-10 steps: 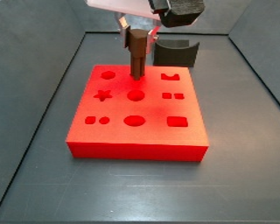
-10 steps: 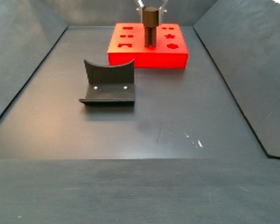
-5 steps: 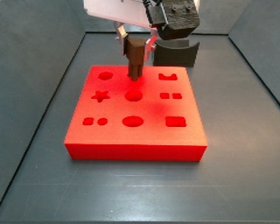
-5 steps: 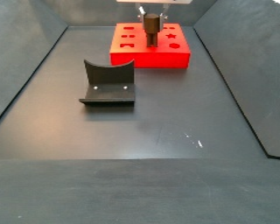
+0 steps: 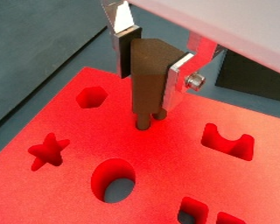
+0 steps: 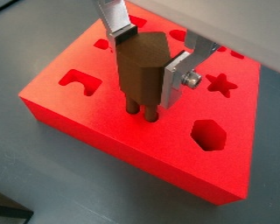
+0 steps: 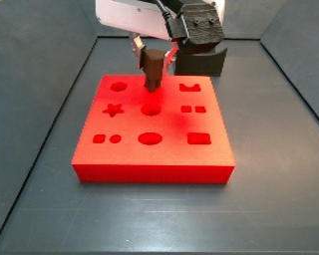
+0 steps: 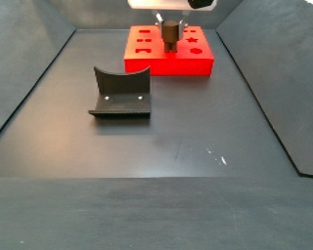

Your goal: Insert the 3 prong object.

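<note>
The end effector [image 5: 152, 63] clamps the slim dark-brown 3 prong object [image 5: 150, 77] upright, prongs entering the red plastic board [image 5: 60, 184]; press straight down, untilted.

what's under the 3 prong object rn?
The red board: the 3 prong object, held upright between the gripper fingers, meets its top. The hole beneath is covered.

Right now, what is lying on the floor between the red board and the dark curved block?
Nothing. In a side view, the grey floor between the red board and the dark curved block is bare. The gripper holds the 3 prong object over the board.
</note>
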